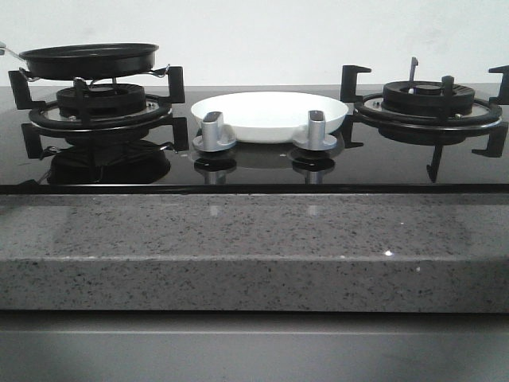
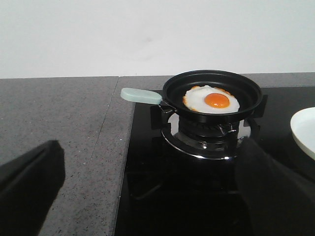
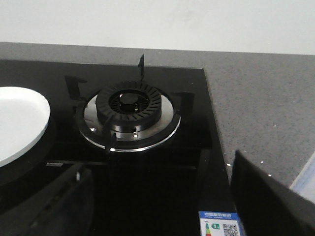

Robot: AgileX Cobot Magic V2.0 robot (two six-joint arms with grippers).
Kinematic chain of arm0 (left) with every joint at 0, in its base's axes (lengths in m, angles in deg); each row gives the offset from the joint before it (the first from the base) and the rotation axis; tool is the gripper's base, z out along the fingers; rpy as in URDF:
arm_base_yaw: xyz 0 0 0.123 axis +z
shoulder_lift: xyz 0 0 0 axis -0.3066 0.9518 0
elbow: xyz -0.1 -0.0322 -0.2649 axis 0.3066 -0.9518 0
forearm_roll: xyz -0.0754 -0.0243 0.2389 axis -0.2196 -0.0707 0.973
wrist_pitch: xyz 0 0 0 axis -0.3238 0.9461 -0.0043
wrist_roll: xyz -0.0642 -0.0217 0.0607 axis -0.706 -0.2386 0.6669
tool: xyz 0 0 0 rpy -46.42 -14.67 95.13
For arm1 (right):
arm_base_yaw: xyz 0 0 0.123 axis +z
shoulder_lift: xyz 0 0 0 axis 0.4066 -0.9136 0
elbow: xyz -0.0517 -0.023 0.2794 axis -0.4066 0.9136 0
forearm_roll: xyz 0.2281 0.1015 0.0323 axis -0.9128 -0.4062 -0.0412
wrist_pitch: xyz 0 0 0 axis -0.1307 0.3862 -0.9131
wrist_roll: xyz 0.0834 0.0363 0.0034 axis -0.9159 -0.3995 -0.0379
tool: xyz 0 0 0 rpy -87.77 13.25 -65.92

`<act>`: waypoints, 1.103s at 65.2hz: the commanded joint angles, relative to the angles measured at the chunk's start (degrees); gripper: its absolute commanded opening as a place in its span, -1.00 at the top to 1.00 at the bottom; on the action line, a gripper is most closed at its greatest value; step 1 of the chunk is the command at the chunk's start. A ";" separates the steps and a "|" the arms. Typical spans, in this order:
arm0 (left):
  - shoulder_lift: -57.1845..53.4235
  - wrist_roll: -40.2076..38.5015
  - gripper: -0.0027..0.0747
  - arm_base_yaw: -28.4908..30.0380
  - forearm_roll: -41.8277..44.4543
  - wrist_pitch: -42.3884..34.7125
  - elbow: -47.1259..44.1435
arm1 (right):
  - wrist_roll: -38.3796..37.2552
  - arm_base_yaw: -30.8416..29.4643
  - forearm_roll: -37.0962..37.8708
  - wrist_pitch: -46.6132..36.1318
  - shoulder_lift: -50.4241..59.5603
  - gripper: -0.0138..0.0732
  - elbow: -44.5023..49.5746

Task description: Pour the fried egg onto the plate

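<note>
Lay wide and black between grey counters, the glass hob — bare stone open beside the left pincer, jaws spread, empty. Sat between the burners, the plate, cut off at the frame edge near the right pincer, likewise spread. Rested ahead of the left pincer, the frying pan, pale handle pointing away from the plate. Lay flat inside, the fried egg — hidden from the front by the pan's rim.
</note>
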 commanded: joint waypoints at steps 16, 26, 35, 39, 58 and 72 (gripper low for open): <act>0.51 -0.54 -0.86 -0.29 0.01 -4.78 1.64 | 0.22 9.80 -1.95 1.47 -23.02 -0.45 -17.44; 0.51 -0.54 -0.86 -0.29 0.01 -4.78 1.64 | 0.22 13.06 -4.07 8.06 -32.79 -0.42 -26.86; 0.51 -0.54 -0.86 -0.29 0.01 -4.78 1.64 | 0.33 14.50 -4.58 15.24 -40.56 -0.23 -35.97; 0.51 -0.54 -0.86 -0.29 0.01 -4.78 1.64 | 0.33 14.84 -4.86 19.03 -44.52 -0.17 -40.78; 0.51 -0.54 -0.86 -0.29 0.01 -4.78 1.64 | 6.32 14.99 -11.53 36.60 -61.84 -0.14 -64.93; 0.51 -0.54 -0.86 -0.29 0.01 -4.78 1.64 | 6.32 14.99 -12.32 47.46 -73.80 -0.14 -80.10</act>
